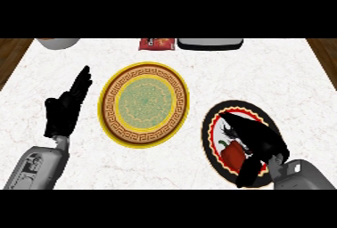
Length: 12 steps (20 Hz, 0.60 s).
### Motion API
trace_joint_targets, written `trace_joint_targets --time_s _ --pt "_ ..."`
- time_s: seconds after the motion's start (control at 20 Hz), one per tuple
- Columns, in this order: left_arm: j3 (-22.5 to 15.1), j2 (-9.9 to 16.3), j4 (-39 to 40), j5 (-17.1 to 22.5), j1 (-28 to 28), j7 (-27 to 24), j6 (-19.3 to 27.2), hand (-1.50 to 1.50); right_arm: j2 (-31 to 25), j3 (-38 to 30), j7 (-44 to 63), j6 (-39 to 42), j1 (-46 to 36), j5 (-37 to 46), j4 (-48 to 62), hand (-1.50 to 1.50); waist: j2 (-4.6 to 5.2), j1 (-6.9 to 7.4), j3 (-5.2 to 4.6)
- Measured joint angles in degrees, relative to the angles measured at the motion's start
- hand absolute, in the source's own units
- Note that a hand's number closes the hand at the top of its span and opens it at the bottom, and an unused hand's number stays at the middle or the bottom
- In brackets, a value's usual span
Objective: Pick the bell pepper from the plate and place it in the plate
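Note:
A red bell pepper (232,153) lies on a black-rimmed plate (212,116) at the right of the counter. My right hand (260,138) hangs over that plate, its fingers stretched up and left above the pepper and its thumb down beside it. The fingers are not closed round the pepper. A yellow-rimmed plate (144,103) with a brown key-pattern band and green centre sits in the middle, bare. My left hand (66,109) rests open, fingers pointing up, left of the yellow plate.
At the counter's far edge stand a white bowl (58,42) on the left, a red packet (157,44) in the middle and a grey-and-white container (211,43) to its right. Wooden floor shows beyond both side edges.

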Motion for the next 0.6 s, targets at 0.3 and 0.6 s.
trace_joint_targets --time_s 0.3,0.6 --pt "1.1 -1.6 -0.9 -1.9 0.4 0.6 -0.9 0.00 2.4 -2.4 -4.3 2.4 1.2 4.2 4.6 -1.50 -0.01 -0.07 -0.01" --pt "3.0 -2.1 -1.6 -3.1 0.8 1.0 -2.7 0.00 5.1 -3.5 -7.2 2.7 3.8 9.3 7.2 -1.50 -0.03 -0.11 -0.01"
